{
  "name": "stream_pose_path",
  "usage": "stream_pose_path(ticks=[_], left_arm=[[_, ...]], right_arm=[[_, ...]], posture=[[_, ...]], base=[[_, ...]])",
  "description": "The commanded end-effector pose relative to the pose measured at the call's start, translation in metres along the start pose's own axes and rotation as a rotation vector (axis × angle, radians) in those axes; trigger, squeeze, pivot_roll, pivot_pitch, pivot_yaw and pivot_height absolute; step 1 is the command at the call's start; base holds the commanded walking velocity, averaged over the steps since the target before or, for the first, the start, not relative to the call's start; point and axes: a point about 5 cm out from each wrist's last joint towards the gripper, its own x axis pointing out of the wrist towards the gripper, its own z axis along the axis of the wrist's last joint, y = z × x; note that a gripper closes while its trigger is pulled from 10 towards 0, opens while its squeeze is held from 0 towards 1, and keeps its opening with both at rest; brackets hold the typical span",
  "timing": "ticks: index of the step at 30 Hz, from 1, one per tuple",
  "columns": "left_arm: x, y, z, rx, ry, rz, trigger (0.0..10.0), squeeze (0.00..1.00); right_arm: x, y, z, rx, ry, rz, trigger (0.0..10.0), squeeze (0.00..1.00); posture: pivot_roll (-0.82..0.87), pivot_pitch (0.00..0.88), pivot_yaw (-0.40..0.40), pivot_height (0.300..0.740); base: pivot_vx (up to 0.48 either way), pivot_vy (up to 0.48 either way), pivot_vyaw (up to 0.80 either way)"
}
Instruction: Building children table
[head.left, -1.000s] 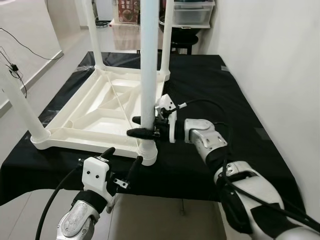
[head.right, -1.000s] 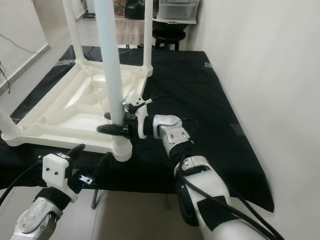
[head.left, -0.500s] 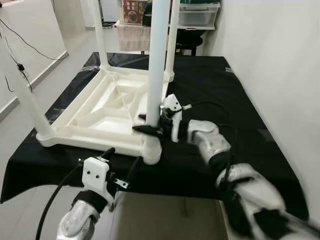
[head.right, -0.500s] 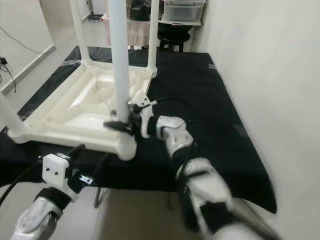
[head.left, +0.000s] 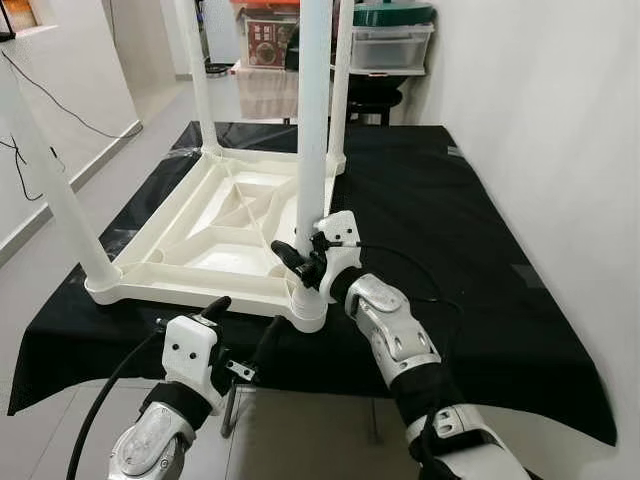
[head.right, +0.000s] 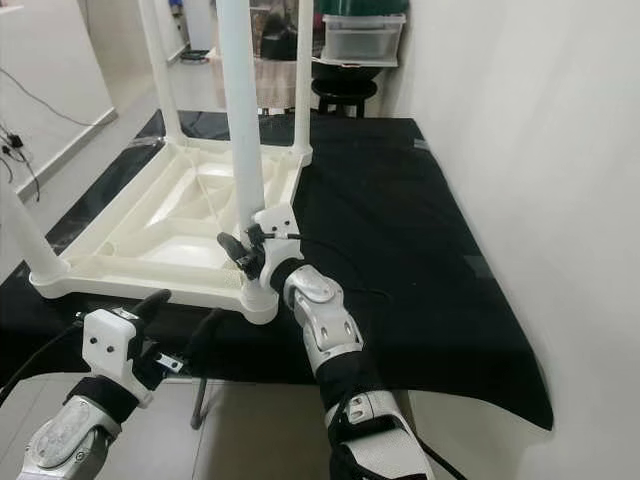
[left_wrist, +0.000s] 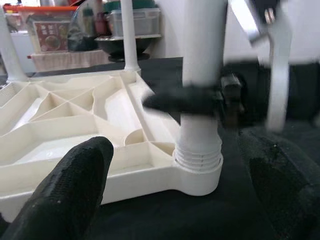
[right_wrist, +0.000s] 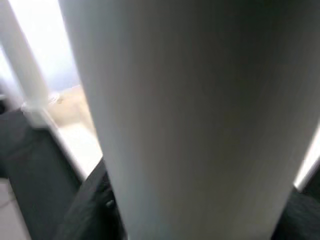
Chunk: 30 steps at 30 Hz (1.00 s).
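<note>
My right gripper (head.left: 296, 262) has its fingers pinching the upright leg (head.left: 311, 150) just above its socket (head.left: 305, 305); left gripper (head.left: 243, 325) spread, nearby.

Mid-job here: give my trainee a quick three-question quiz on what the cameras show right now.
1. True or false: the upturned white tabletop lies on a black cloth.
2. Which end effector grips the nearest leg? A left B right
3. Fill in: the left end effector is held level in front of the tabletop's near edge, fingers ____.

Key: 1 true. 2 B, the right end effector is clamped around the leg just above its corner socket. 3 open.
</note>
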Motion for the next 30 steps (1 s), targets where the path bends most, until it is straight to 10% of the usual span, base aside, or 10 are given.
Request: stream_pose_path(ticks=[1,3,4,6,7,16,17,18,30], left_arm=[[0.0,0.0,-0.004,-0.002,0.017,0.006,10.0,0.0],[0.001,-0.001,-0.005,-0.004,0.018,0.002,10.0,0.0],[0.001,-0.001,-0.005,-0.006,0.018,-0.002,10.0,0.0],[0.002,-0.001,-0.005,-0.008,0.018,-0.005,10.0,0.0],[0.002,-0.002,-0.005,-0.008,0.018,-0.006,10.0,0.0],[0.002,-0.004,-0.006,-0.007,0.015,-0.004,10.0,0.0],[0.002,-0.005,-0.005,-0.007,0.014,-0.003,10.0,0.0],[0.003,-0.005,-0.005,-0.007,0.013,-0.002,10.0,0.0],[0.004,-0.006,-0.004,-0.01,0.006,-0.001,10.0,0.0]], right_arm=[[0.001,0.002,0.011,0.014,-0.014,0.062,10.0,1.0],[0.0,0.001,0.021,0.003,-0.04,0.169,10.0,1.0],[-0.003,0.0,0.029,-0.024,-0.058,0.319,10.0,0.29],[-0.006,-0.001,0.033,-0.044,-0.067,0.421,10.0,0.29],[-0.008,-0.007,0.038,-0.087,-0.059,0.51,10.0,0.0],[-0.005,-0.025,0.055,-0.126,-0.005,0.609,10.0,0.0],[-0.005,-0.026,0.056,-0.13,0.009,0.615,6.4,0.0],[-0.005,-0.028,0.056,-0.11,0.018,0.627,0.0,0.0],[-0.014,-0.043,0.047,-0.109,0.002,0.553,0.0,0.0]], posture=[[0.03,0.047,-0.042,0.74],[0.03,0.042,-0.042,0.74],[0.02,0.039,-0.04,0.74],[0.02,0.038,-0.042,0.74],[0.03,0.036,-0.045,0.74],[0.04,0.035,-0.053,0.74],[0.05,0.037,-0.056,0.74],[0.05,0.037,-0.058,0.74],[0.04,0.051,-0.063,0.74]], base=[[0.0,0.0,0.0],[0.0,0.0,0.0],[0.0,0.0,0.0],[0.0,0.0,0.0],[0.0,0.0,0.0],[0.0,0.0,0.0],[0.0,0.0,0.0],[0.0,0.0,0.0],[0.0,0.0,0.0]])
